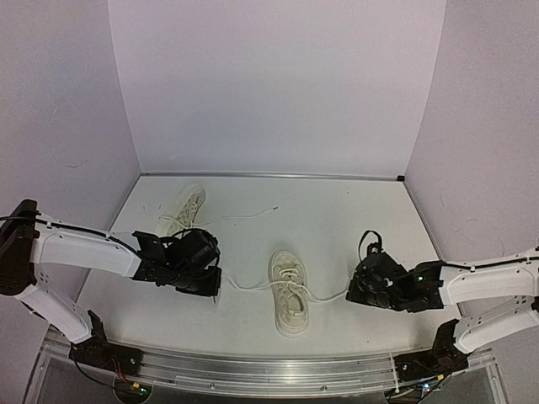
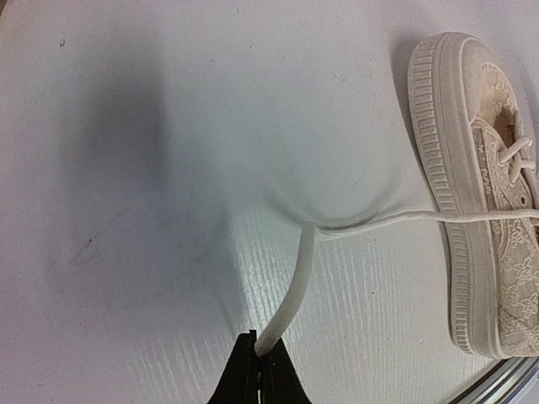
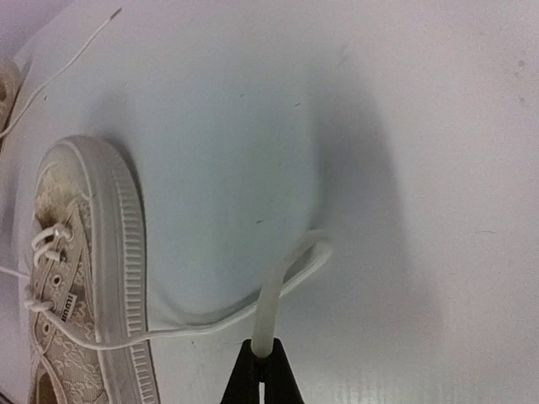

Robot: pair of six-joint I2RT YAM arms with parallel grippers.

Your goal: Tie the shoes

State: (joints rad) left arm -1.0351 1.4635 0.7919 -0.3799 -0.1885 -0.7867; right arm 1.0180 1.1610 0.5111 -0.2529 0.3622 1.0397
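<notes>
While the left end effector [image 1: 216, 285] is sitting at the centre-left of the overhead frame, it is clenching one white lace [image 2: 290, 290] of the middle shoe [image 1: 289, 295]. Its wrist view is showing the black tips pressed together on the lace's end at the bottom edge of the picture. From there the lace is running up the frame, bending, and stretching rightward as a thin line to the eyelets of the shoe, which is lying along the right edge of that view with its ribbed sole wall facing the camera.

At the centre-right of the overhead frame, the right end effector [image 1: 352, 294] is likewise pinching the shoe's other lace [image 3: 282, 282]. In its wrist view this lace is curling into a small loop above the closed tips and trailing left to the shoe at the lower left.

Between the two arms the middle shoe is resting on its sole on the table [image 1: 337, 219], both laces spreading out sideways from it. A second shoe [image 1: 181, 210] is lying at the upper left of the table, right beside the left end effector — its loose lace [image 1: 244, 217] is trailing rightward across the surface.
</notes>
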